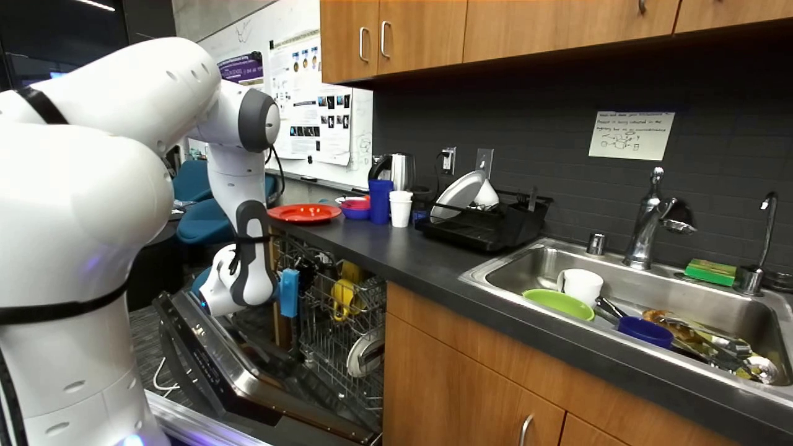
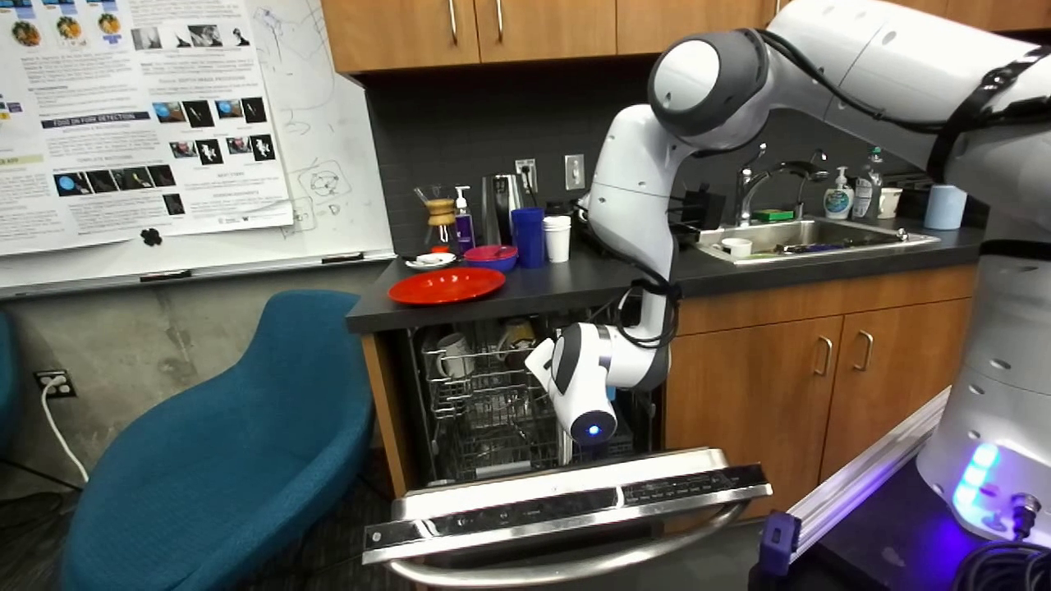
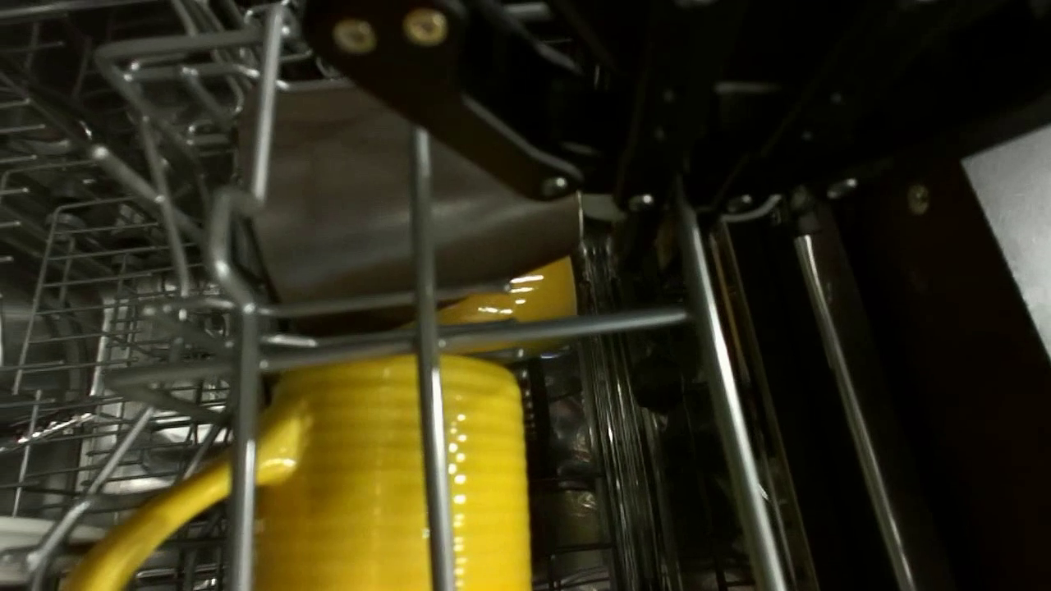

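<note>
Found gripper (image 3: 694, 185) in shadow beside rack (image 3: 426, 332), below front edge of counter (image 2: 550, 287); nearly closed. Noted yellow mug (image 3: 353, 492) behind rack, cut off in wrist view.

1. You're in a kitchenette, one that seems to belong to a research lab or office.
2. For the kitchen side, you have a steel sink (image 1: 511, 272), a faucet (image 1: 644, 229), wooden cabinets (image 1: 421, 31) and a dark counter (image 1: 403, 254).
3. Below the counter you see an open dishwasher (image 2: 566, 490); on top stand a dish rack (image 1: 521, 223) and a metal kettle (image 1: 404, 172).
4. For the lab or office side, look at the whiteboard (image 2: 353, 226) with marker sketches (image 2: 327, 182) and the printed poster (image 2: 139, 115) hung over it.
5. You have a teal lounge chair (image 2: 238, 435) by a concrete wall (image 2: 181, 345).
</note>
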Robot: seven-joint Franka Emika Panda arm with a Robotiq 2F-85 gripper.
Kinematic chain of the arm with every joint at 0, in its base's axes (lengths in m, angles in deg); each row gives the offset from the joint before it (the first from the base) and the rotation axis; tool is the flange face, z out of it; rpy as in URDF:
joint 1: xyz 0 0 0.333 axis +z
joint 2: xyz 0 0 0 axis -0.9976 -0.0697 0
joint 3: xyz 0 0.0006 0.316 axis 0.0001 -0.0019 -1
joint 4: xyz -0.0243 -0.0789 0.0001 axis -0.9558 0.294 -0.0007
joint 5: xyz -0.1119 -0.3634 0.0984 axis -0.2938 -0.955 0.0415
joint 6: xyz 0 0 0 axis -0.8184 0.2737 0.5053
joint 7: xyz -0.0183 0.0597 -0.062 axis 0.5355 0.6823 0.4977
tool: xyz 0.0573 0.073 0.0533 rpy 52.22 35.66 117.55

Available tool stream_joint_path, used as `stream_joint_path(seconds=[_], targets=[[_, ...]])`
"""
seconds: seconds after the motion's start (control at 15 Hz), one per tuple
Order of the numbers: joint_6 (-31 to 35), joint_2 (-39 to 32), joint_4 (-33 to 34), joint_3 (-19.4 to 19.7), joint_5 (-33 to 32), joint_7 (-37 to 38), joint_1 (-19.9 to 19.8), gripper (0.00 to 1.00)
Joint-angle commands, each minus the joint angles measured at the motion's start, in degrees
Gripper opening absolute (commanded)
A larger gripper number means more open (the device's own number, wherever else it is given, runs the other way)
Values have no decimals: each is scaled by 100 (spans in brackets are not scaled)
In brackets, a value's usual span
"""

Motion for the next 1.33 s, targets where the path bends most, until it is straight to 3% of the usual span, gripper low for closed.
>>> stream_joint_path(seconds=[0.0, 0.73, 1.27], targets=[[-172, 665, -879, -37, 130, 171, -218, 2], [686, 1346, -1730, -105, 226, -297, -416, 2], [1868, 1880, -2015, -166, 523, -1406, -611, 2]])
